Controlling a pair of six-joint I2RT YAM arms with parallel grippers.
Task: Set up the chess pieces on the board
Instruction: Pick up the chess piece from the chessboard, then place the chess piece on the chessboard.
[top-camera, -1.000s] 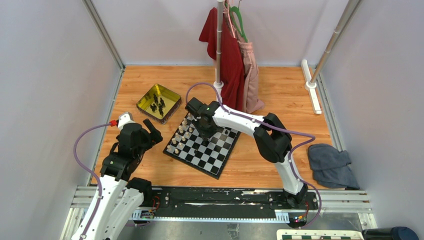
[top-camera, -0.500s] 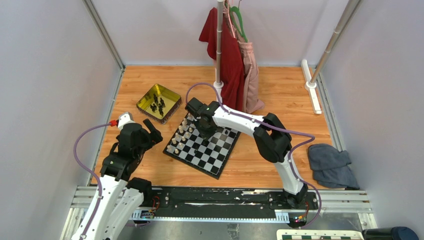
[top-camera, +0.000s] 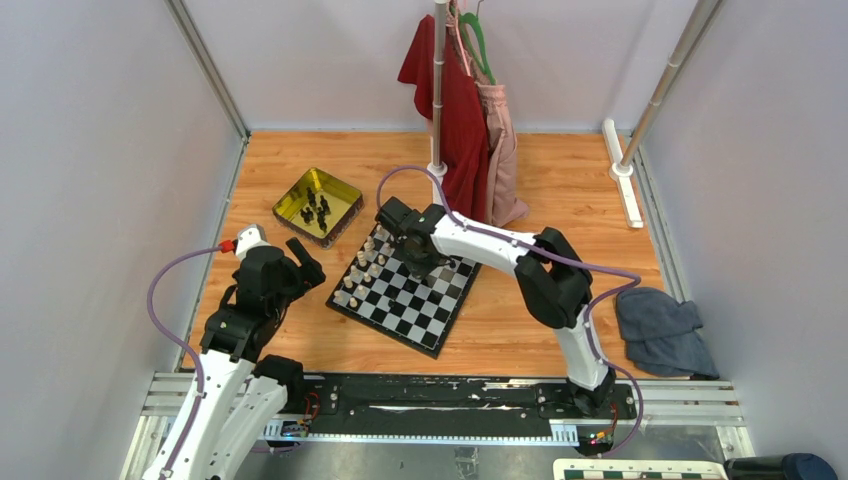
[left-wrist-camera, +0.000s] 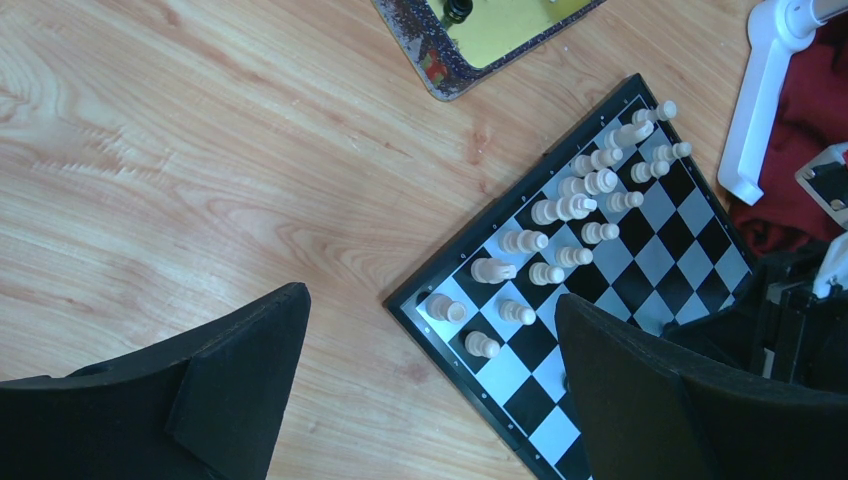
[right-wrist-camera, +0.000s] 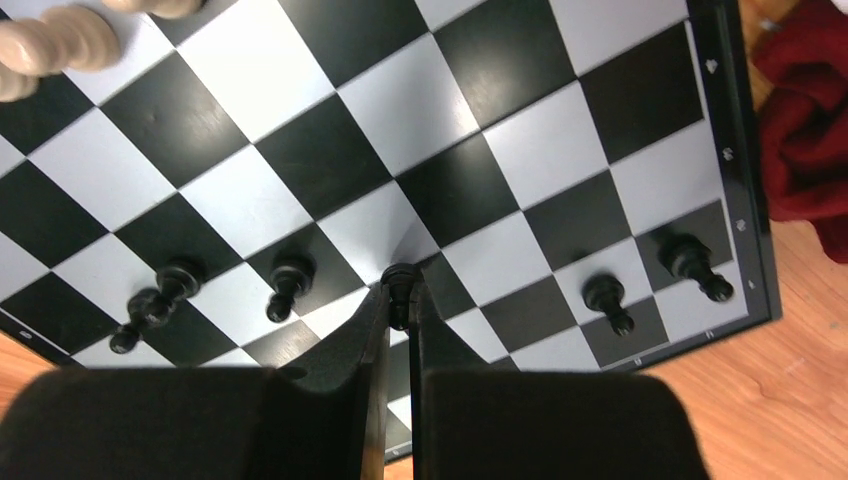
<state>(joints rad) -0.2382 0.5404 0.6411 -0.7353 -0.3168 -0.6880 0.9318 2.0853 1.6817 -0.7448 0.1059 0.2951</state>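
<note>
You see the board (top-camera: 415, 315), chequered black-and-white with a thin black rim, flat and turned diagonally, with at least four tiny black chess pieces (right-wrist-camera: 291, 283) along its edge rows, one more pinched in the right gripper (right-wrist-camera: 400, 302), and others in the gold tin (top-camera: 296, 192).

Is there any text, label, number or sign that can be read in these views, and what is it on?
None can be read.
Small white marks on the rim of the board, in the right wrist view: too small and blurred to read.
The gold tray: no writing shows.
</note>
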